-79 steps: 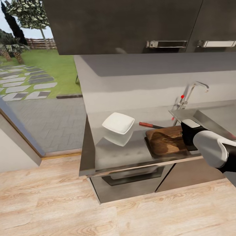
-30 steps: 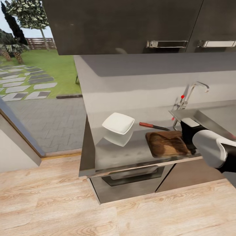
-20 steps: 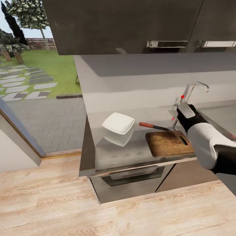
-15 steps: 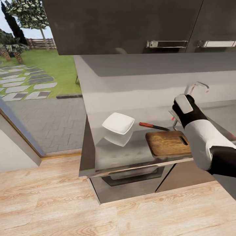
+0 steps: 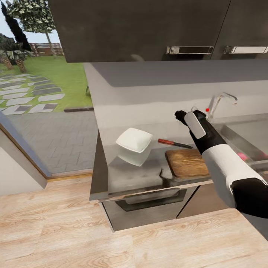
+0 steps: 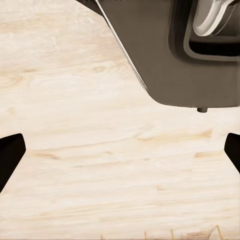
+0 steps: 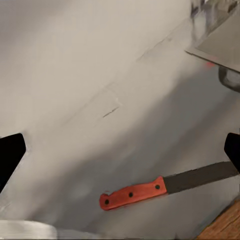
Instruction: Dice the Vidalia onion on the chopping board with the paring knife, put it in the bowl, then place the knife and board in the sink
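The dark brown chopping board [image 5: 185,162] lies flat near the countertop's [image 5: 137,173] front edge; my right arm covers its handle end. Just behind it lies the paring knife [image 5: 172,143], red handle toward the white bowl [image 5: 134,140]. My right gripper [image 5: 181,115] hovers above the knife, between it and the wall, open and empty. In the right wrist view the knife [image 7: 150,190] lies below the open gripper [image 7: 120,150], with a board corner [image 7: 226,226] beside the blade. The sink [image 5: 243,138] is at the right. The Vidalia onion is in the sink, partly behind my right arm. My left gripper [image 6: 120,152] hangs open over the floor.
The chrome tap [image 5: 220,101] with its red-tipped lever stands just right of my right gripper. Dark wall cabinets [image 5: 149,29] hang overhead. An oven front [image 5: 149,203] sits under the countertop. The countertop's left end borders a glass wall to the garden.
My right gripper has let go of the board, which was tilted and now lies flat. The arm rose and swung left from the board's handle end to above the knife.
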